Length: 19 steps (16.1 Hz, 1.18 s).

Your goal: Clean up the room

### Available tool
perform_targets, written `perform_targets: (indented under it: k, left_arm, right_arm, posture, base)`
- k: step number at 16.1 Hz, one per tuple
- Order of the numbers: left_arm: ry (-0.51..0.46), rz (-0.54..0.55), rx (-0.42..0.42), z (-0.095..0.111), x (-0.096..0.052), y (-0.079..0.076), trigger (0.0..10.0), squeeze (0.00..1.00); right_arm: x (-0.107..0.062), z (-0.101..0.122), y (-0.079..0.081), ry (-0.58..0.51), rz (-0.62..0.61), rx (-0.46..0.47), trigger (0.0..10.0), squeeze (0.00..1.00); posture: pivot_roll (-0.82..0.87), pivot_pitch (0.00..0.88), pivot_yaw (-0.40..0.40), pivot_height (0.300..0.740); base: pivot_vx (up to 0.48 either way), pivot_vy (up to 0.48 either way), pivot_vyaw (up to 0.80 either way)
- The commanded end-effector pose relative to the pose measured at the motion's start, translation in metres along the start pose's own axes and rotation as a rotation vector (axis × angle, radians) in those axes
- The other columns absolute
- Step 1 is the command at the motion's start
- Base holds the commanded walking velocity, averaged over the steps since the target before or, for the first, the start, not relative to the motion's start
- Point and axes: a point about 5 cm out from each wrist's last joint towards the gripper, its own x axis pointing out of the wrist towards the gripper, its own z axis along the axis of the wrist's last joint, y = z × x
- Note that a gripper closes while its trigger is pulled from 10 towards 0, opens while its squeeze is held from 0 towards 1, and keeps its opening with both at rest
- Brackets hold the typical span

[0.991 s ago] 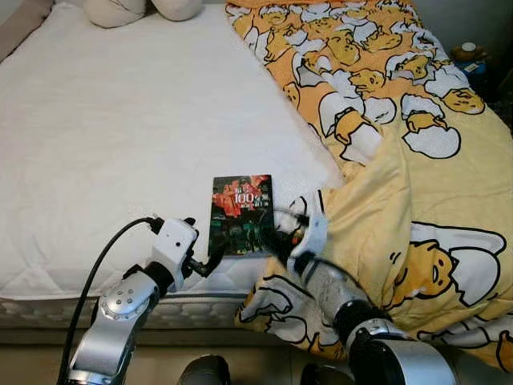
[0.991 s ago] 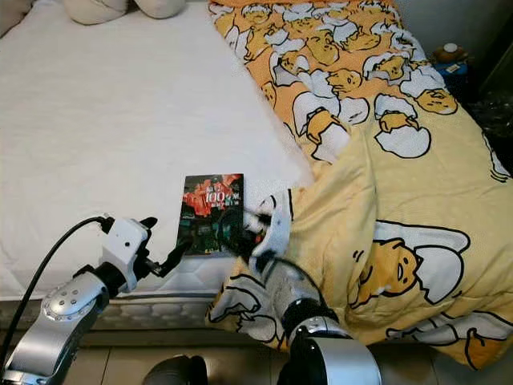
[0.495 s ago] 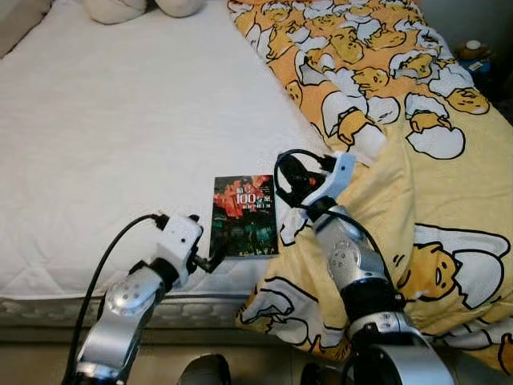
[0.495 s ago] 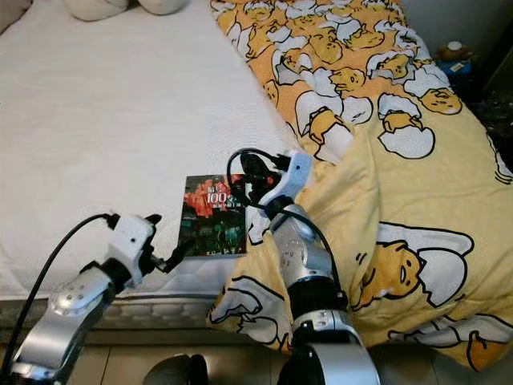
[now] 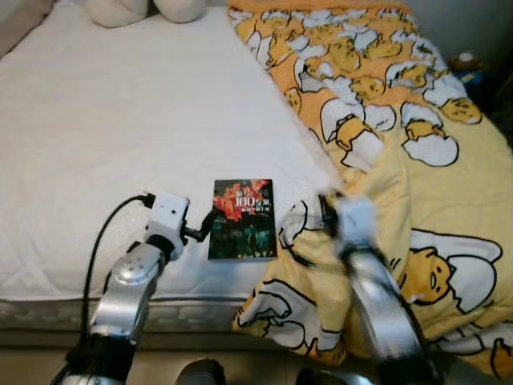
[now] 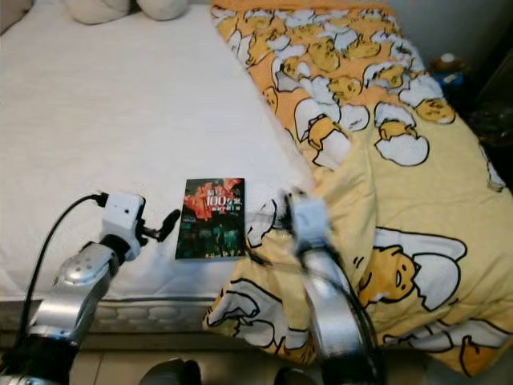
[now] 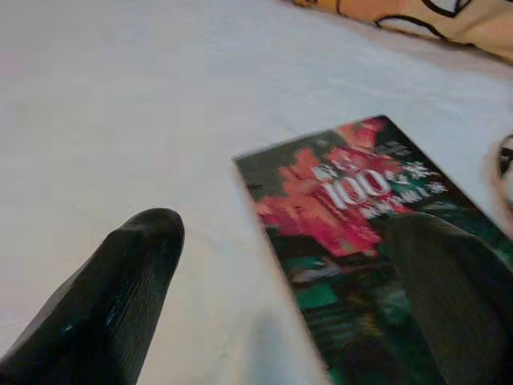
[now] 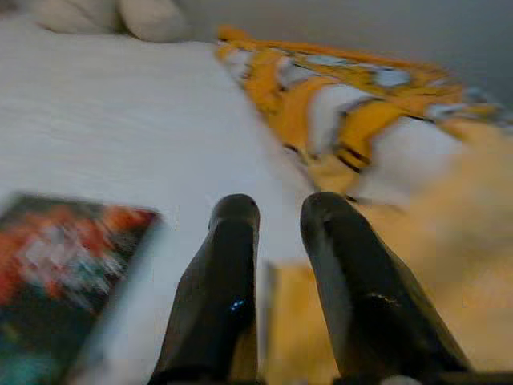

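Note:
A dark book (image 5: pixel 243 218) with a red and green cover lies flat near the front edge of the white mattress (image 5: pixel 120 120). My left gripper (image 5: pixel 204 227) sits low at the book's left edge. It is open, and in the left wrist view the fingers (image 7: pixel 120 297) stand wide apart with the book (image 7: pixel 361 233) lying partly between them. My right arm (image 5: pixel 357 241) is blurred and rests over the edge of the yellow egg-print blanket (image 5: pixel 417 160), just right of the book. My right gripper (image 8: pixel 280 204) has a narrow gap between its fingers and holds nothing.
The blanket covers the bed's right half and hangs over the front corner. Pale pillows (image 5: pixel 128 10) lie at the head of the bed. A small object (image 5: pixel 467 62) stands on something dark beyond the right side. A strip of floor (image 5: pixel 240 365) runs below the mattress.
My right arm has risen and swung away from the book's right edge to the blanket's edge and is blurred. My left gripper has moved over the mattress, closer to the book's left edge.

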Motion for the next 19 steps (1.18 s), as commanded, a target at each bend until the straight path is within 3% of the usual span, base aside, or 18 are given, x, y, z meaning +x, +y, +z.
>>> perform_targets:
  k: [1, 3, 5, 7, 9, 12, 16, 19]
  left_arm:
    - [0.043, -0.005, -0.055, -0.005, 0.003, 0.001, 10.0, 0.0]
    - [0.074, -0.006, -0.054, -0.007, 0.01, 0.005, 10.0, 0.0]
    - [-0.01, 0.033, -0.004, 0.007, 0.018, 0.01, 10.0, 0.0]
    - [-0.133, 0.037, 0.012, 0.025, 0.015, -0.006, 10.0, 0.0]
    - [-0.16, 0.057, -0.015, 0.03, 0.014, -0.011, 10.0, 0.0]
    - [-0.176, 0.015, -0.012, 0.03, 0.02, -0.025, 10.0, 0.0]
    - [-0.17, 0.008, 0.029, 0.033, 0.021, -0.025, 10.0, 0.0]
    - [-0.123, -0.002, 0.03, 0.03, 0.03, -0.034, 10.0, 0.0]
  right_arm:
    - [-0.006, 0.008, 0.002, -0.064, -0.006, -0.074, 10.0, 1.0]
    - [-0.015, 0.006, 0.004, -0.075, -0.02, -0.097, 10.0, 1.0]
    - [-0.028, -0.006, -0.003, -0.007, -0.098, 0.027, 10.0, 1.0]
    - [-0.036, -0.002, -0.015, -0.033, -0.151, 0.096, 10.0, 1.0]
    - [-0.038, -0.002, -0.02, -0.025, -0.173, 0.115, 10.0, 1.0]
    - [-0.029, 0.001, -0.017, -0.033, -0.115, 0.085, 10.0, 1.0]
    - [-0.017, 0.001, -0.012, 0.0, -0.083, 0.077, 10.0, 1.0]
    - [-0.007, 0.001, -0.007, -0.002, -0.048, 0.063, 10.0, 1.0]
  posture:
    - [0.08, 0.039, 0.025, 0.74]
    - [0.07, 0.037, 0.028, 0.74]
    - [0.05, 0.015, 0.023, 0.74]
    - [0.03, 0.0, 0.016, 0.74]
    - [0.03, 0.0, 0.007, 0.74]
    - [0.04, 0.0, -0.021, 0.74]
    - [0.07, 0.0, -0.046, 0.74]
    - [0.07, 0.0, -0.056, 0.74]
  base:
    - [0.0, 0.0, 0.0]
    - [0.0, 0.0, 0.0]
    - [0.0, 0.0, 0.0]
    - [0.0, 0.0, 0.0]
    - [0.0, 0.0, 0.0]
    - [0.0, 0.0, 0.0]
    - [0.0, 0.48, -0.51]
    - [0.0, 0.32, -0.49]
